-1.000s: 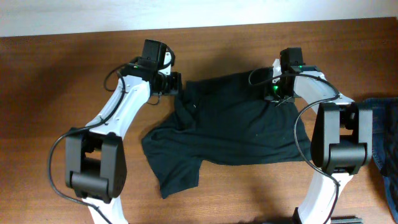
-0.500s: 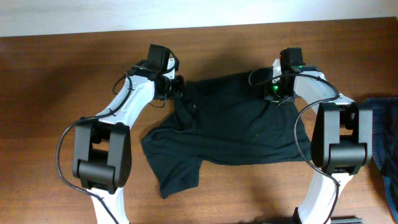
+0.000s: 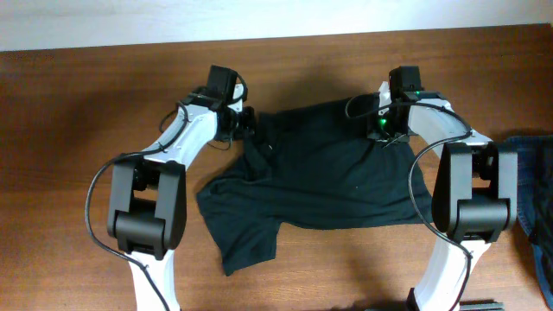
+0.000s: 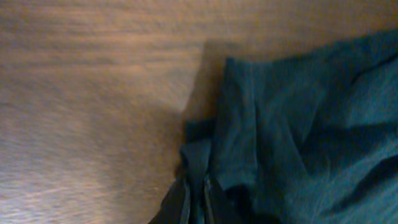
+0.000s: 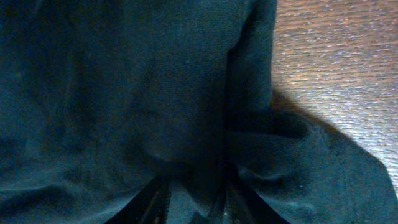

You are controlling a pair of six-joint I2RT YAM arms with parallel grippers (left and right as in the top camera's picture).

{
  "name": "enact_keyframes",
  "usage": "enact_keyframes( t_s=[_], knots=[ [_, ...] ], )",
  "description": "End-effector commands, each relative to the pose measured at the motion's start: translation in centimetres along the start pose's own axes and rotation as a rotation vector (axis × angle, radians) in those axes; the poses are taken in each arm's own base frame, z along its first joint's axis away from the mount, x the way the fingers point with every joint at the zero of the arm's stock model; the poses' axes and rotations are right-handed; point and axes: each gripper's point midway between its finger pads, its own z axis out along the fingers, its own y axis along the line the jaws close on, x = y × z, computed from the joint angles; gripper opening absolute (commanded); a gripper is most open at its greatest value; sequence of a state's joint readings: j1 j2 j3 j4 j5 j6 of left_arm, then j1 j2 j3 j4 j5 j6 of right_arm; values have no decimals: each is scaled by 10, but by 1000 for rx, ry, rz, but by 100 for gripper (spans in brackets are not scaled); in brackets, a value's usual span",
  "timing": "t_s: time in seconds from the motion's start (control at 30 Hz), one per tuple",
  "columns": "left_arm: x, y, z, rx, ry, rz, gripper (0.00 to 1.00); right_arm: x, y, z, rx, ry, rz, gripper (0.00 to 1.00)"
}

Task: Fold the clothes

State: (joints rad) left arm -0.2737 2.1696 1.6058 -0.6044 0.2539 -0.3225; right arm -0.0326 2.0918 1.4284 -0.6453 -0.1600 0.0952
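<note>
Two claws have hold of the black T-shirt (image 3: pixel 328 173), which lies spread but rumpled across the middle of the wooden table (image 3: pixel 69 130), one sleeve trailing toward the near edge. The left claw (image 3: pixel 246 121) sits at the shirt's far left corner. In its wrist view the fingers are nearly together, pinching a thin fold of the cloth's edge. The right claw (image 3: pixel 384 128) is at the far right corner, and its fingers stand a little apart with a thicker bunch of fabric gathered between them.

The shirt looks light, limp and soft, so it should sag and crease wherever it is not held, and it should drag on the wood rather than slide cleanly. A pinch on a single layer at a corner or hem seems the safest hold. The left grip looks shallow and may slip if pulled hard. A blue denim garment (image 3: pixel 536 190) lies well apart at the right edge.
</note>
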Motion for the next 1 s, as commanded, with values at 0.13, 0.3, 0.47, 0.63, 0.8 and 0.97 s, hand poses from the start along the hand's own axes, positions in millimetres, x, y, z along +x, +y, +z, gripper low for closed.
enact_keyframes(
  t_s=[0.13, 0.3, 0.47, 0.63, 0.8, 0.97],
  knots=[
    [-39, 22, -21, -15, -87, -40, 2, 9, -2, 8, 14, 23, -3, 35],
    [-55, 51, -28, -93, -148, -31, 0, 9, -2, 8, 14, 23, -3, 35],
    [-81, 59, -36, -98, -242, 110, 9, 8, -2, 8, 14, 21, -4, 35],
    [-111, 54, -46, -95, -365, 215, 16, 8, -2, 8, 16, 19, -4, 35],
    [-131, 49, -54, -100, -452, 263, 19, 8, -6, 8, 41, 17, -4, 35],
    [-108, 48, -44, -86, -352, 252, 19, 7, -6, 8, 40, 13, -4, 35]
  ],
)
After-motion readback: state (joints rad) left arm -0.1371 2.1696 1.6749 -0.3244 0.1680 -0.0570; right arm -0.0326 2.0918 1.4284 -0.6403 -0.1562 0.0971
